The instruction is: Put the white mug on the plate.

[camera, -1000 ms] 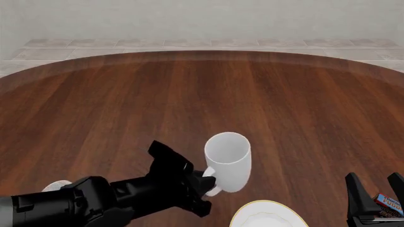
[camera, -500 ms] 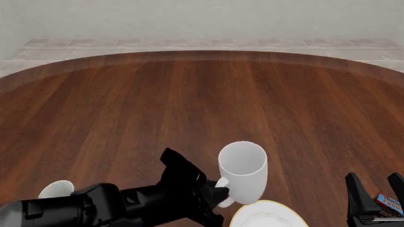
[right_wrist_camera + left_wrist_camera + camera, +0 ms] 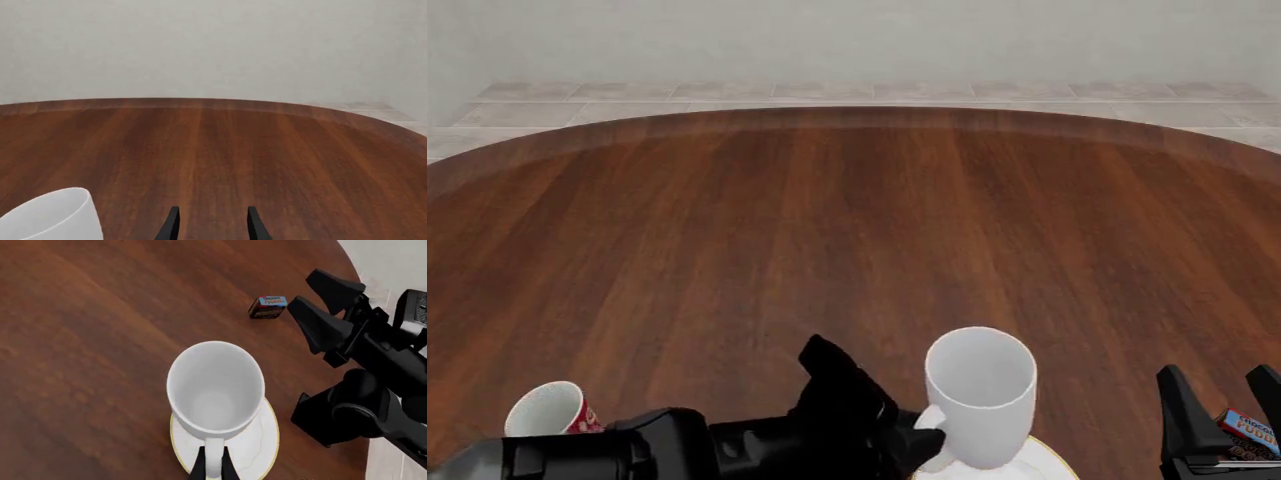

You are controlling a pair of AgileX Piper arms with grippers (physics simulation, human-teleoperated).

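White mug [image 3: 980, 395] over the plate [image 3: 261, 445], near the counter [image 3: 854, 230] edge.
Left fingers [image 3: 212, 471] pinch its handle; right fingers [image 3: 210, 224] parted, empty; open wood beyond.

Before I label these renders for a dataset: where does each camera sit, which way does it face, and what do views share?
Front view: fixed above and behind the arms, facing forward and down over the table; shows the left gripper and right gripper.
Left wrist view: behind the left fingers, looking down on the white mug and plate; the right arm crosses it.
Right wrist view: behind the right fingers, facing across the table.
Shared: all three show the mug.
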